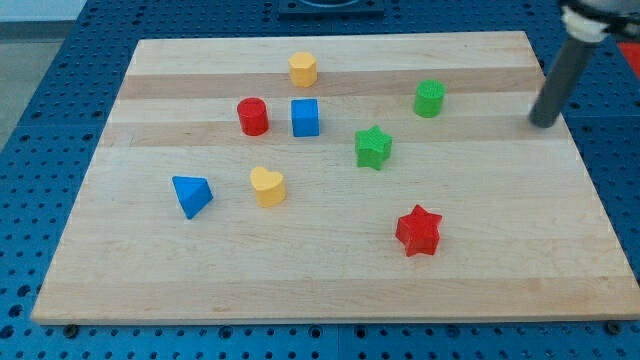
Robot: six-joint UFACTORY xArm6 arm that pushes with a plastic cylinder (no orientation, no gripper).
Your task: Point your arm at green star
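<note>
Wooden board (330, 285) on blue pegboard (30, 110)

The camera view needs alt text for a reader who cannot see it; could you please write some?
My tip is moving near the wooden board's right edge, well right of the green star and touching no block. Also on the board: a green cylinder, red star, blue cube, red cylinder, yellow hexagon, yellow heart and blue triangle.

wooden board (330, 285) | green star (373, 147), green cylinder (429, 98), red star (418, 231), red cylinder (252, 116), blue cube (305, 117), blue triangle (192, 195), yellow heart (267, 186), yellow hexagon (303, 69)
</note>
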